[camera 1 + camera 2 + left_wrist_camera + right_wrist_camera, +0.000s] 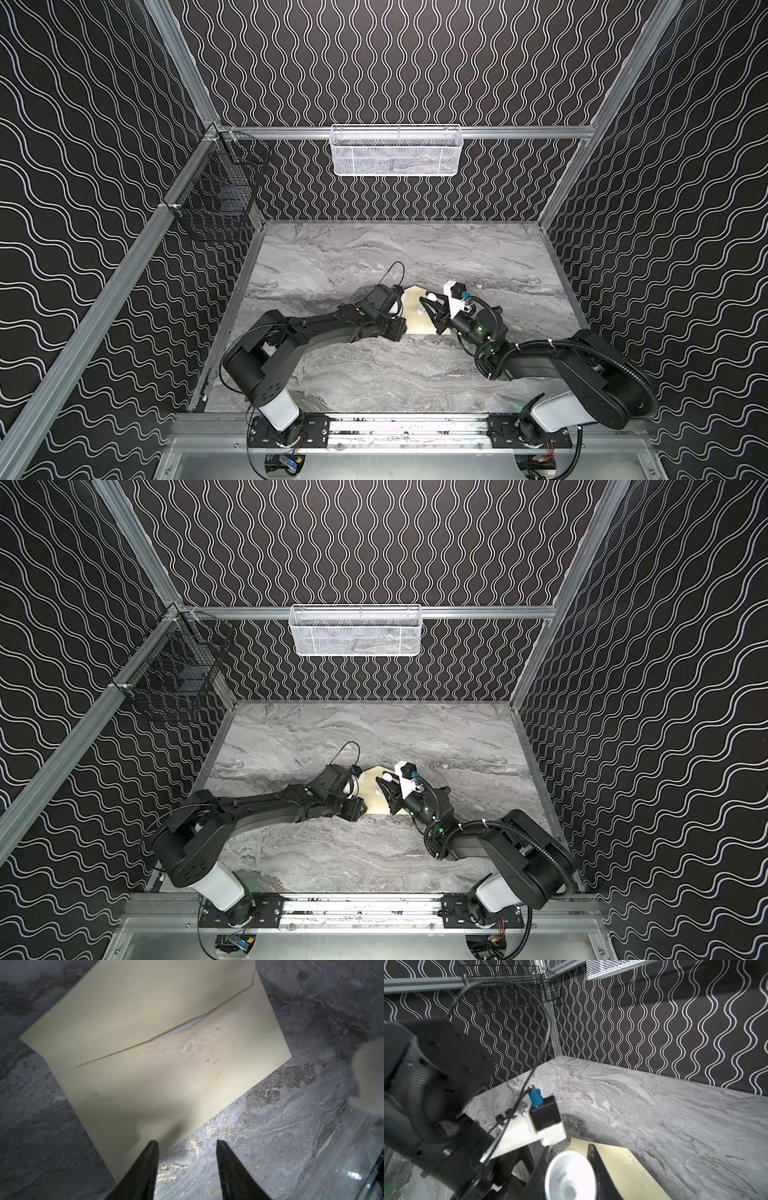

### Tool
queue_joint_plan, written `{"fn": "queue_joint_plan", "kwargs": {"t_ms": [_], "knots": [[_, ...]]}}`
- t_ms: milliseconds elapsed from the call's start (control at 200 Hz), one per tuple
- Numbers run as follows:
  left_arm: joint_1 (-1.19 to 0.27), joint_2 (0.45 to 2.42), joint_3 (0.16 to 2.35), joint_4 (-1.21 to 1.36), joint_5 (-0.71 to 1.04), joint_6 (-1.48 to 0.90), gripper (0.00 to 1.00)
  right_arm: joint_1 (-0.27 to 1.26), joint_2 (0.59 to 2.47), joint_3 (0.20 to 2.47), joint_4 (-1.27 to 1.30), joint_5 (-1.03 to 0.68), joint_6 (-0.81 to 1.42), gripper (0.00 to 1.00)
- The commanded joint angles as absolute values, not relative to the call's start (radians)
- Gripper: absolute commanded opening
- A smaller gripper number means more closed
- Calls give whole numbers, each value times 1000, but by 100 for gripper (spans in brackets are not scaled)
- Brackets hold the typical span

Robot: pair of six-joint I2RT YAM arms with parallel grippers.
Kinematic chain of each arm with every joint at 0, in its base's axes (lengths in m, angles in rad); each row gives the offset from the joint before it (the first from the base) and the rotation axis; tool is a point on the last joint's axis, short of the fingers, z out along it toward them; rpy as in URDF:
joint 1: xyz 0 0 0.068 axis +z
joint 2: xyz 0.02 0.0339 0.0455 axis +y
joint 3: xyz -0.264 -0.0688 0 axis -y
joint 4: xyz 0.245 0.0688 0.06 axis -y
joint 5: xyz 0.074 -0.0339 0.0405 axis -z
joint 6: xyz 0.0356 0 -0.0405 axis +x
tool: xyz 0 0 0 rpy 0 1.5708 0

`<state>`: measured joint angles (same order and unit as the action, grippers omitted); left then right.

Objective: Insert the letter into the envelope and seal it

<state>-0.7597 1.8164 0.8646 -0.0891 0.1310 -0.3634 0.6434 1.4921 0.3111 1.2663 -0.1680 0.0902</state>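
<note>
The cream envelope (pixel 166 1084) lies flat on the marble table with its flap (pixel 135 1001) folded back open. A sliver of the white letter (pixel 180 1027) shows in the mouth of the pocket. My left gripper (pixel 187 1145) hovers open and empty over the envelope's near edge, one fingertip (pixel 152 1147) above the paper. In both top views its fingers are hidden under the wrist. My right gripper (pixel 570 1159) is shut on a white cylindrical stick (pixel 571 1174), held over the envelope (pixel 415 307) at its right side (pixel 374 796).
A white mesh basket (pixel 395 149) hangs on the back wall and a black wire basket (pixel 216 199) on the left wall. Grey marble table (pixel 374 257) spreads behind the envelope. The two wrists stand close together over the table's middle.
</note>
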Motion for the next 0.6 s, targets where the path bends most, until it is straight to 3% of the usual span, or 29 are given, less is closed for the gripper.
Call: {"fn": "queue_joint_plan", "kwargs": {"t_ms": [0,596], "knots": [[-772,1831,873,-110,140,-359,50,646,1494,301,1349,-183,108,0],[-805,1749,707,-103,191,-421,41,688,1458,233,1332,-155,77,0]]}}
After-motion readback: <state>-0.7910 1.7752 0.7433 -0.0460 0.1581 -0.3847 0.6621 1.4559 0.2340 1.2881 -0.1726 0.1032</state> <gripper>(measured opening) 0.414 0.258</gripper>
